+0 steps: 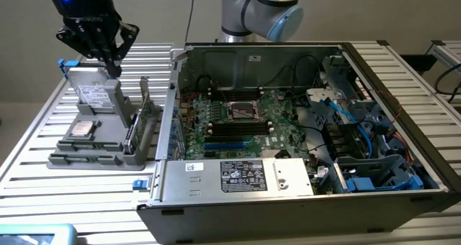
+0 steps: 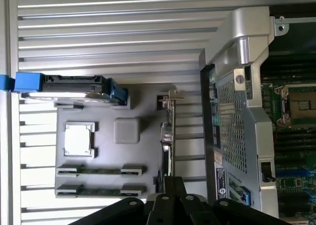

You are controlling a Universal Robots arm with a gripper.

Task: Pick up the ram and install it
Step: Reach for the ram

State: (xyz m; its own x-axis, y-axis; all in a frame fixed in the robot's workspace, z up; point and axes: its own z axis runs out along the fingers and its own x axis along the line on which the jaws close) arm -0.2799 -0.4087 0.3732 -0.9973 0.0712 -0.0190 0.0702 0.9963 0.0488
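Two ram sticks stand on edge between grey clips at the front of a grey holder; they are thin and dark green. In the exterior view the ram sits at the holder's near end. My black gripper hangs above the holder's far end, over the upright hard drive. Its fingers meet at a point, shut, with nothing between them. In the wrist view the gripper reaches out over the holder, clear of the ram.
The holder also carries a CPU and an upright green card with a metal bracket. At the exterior view's right lies the open computer case, with its motherboard and black memory slots exposed. Everything rests on a slatted metal table.
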